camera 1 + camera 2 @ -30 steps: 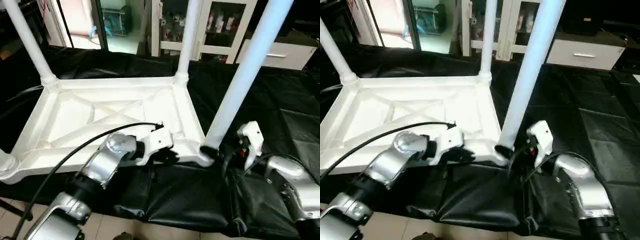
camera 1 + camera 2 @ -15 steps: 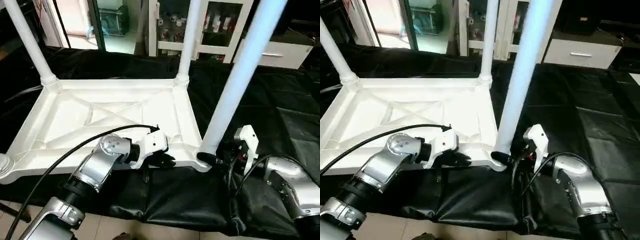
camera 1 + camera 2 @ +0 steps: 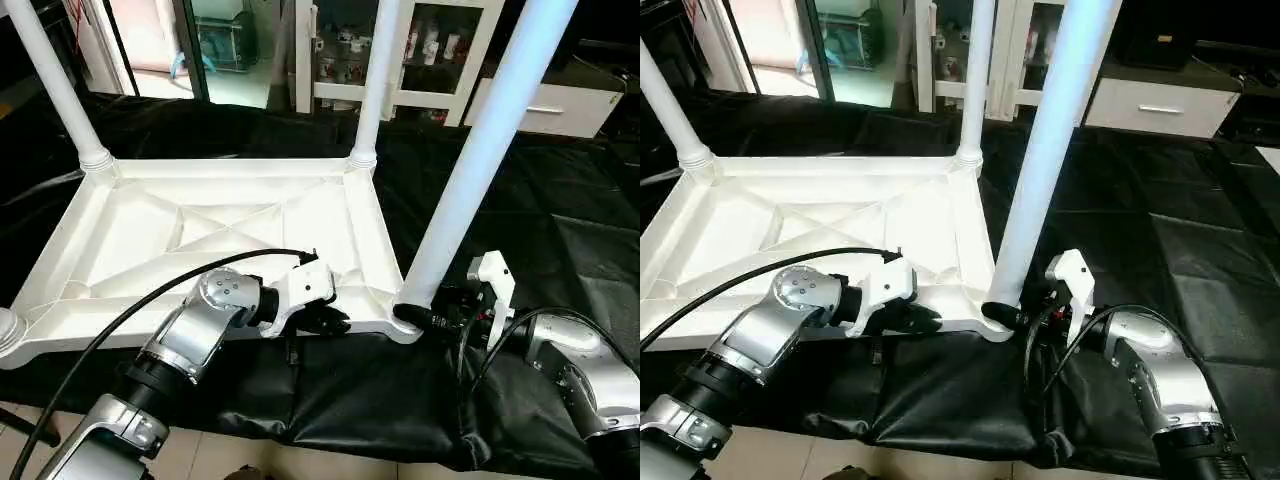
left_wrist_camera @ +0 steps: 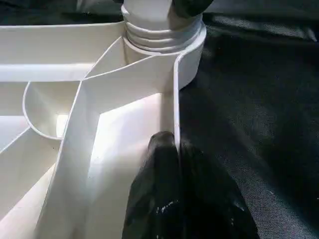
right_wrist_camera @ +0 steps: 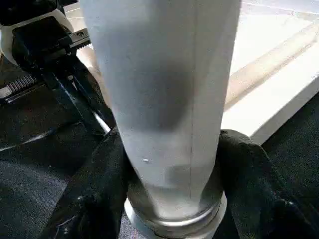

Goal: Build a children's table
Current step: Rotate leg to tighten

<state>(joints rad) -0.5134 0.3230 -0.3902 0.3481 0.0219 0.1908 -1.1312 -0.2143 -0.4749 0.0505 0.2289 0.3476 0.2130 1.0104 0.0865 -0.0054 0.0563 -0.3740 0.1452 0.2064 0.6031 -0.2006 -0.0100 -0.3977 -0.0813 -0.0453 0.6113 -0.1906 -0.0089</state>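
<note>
The left arm reaches forward and inward, its silver forearm angled toward the middle, and the left gripper [image 3: 335,320] has its black fingers [image 4: 164,199] pinched together. The right arm bends in from the right, and the right gripper [image 5: 169,199] has a finger on each side of the leg [image 3: 480,150], pressing its base.

Black sheet [image 3: 560,200] covers the work table; white glass-door cabinets [image 3: 440,50] stand behind.

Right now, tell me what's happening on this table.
A robot is putting together a white children's table. The top lies upside down on the black sheet with legs standing in its corners. The left gripper is shut on the top's near rim. The right gripper has its fingers on either side of the base of the near right leg, at its socket.
</note>
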